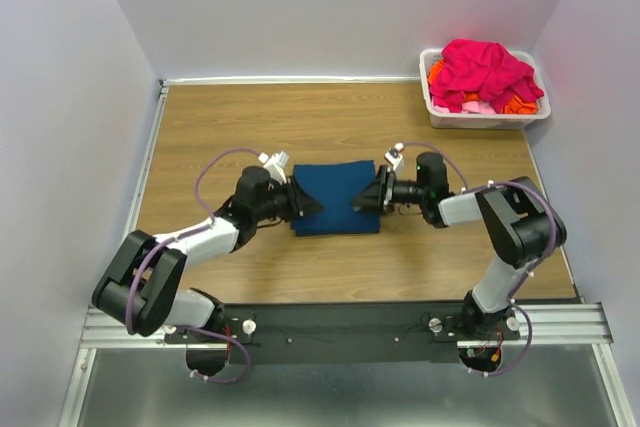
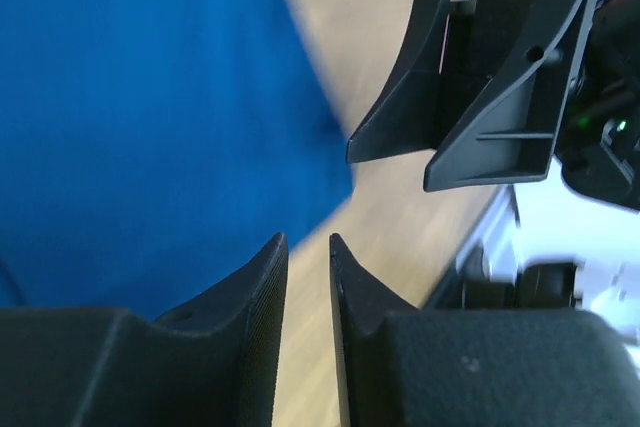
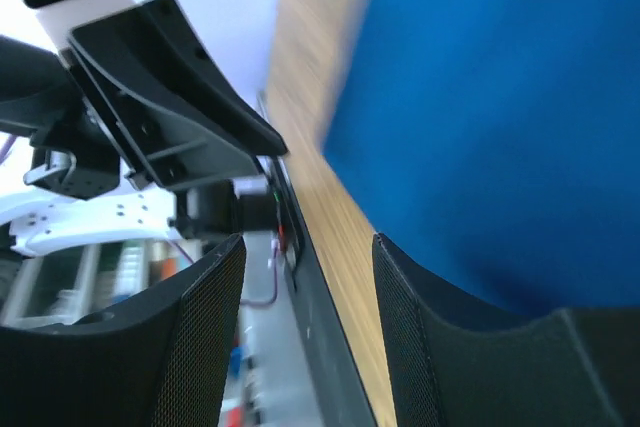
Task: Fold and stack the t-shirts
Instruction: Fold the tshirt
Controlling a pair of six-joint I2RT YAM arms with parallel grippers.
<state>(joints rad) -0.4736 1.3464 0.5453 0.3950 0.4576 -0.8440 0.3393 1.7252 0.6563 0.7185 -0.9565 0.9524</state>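
A dark teal-blue t-shirt (image 1: 337,199) lies folded into a flat rectangle on the middle of the wooden table (image 1: 250,117). My left gripper (image 1: 308,204) is at the shirt's left edge, my right gripper (image 1: 364,198) at its right edge, and they face each other. In the left wrist view the left gripper (image 2: 307,239) stands a narrow gap apart with only bare wood showing between; the blue shirt (image 2: 140,117) lies to its left. In the right wrist view the right gripper (image 3: 309,242) is partly open and empty, beside the shirt (image 3: 500,117). More t-shirts, magenta-pink (image 1: 485,67) and orange (image 1: 517,104), are heaped in the basket.
A white plastic basket (image 1: 480,120) stands at the table's back right corner. Pale walls close the table on the left, back and right. The metal rail (image 1: 350,327) carrying both arm bases runs along the near edge.
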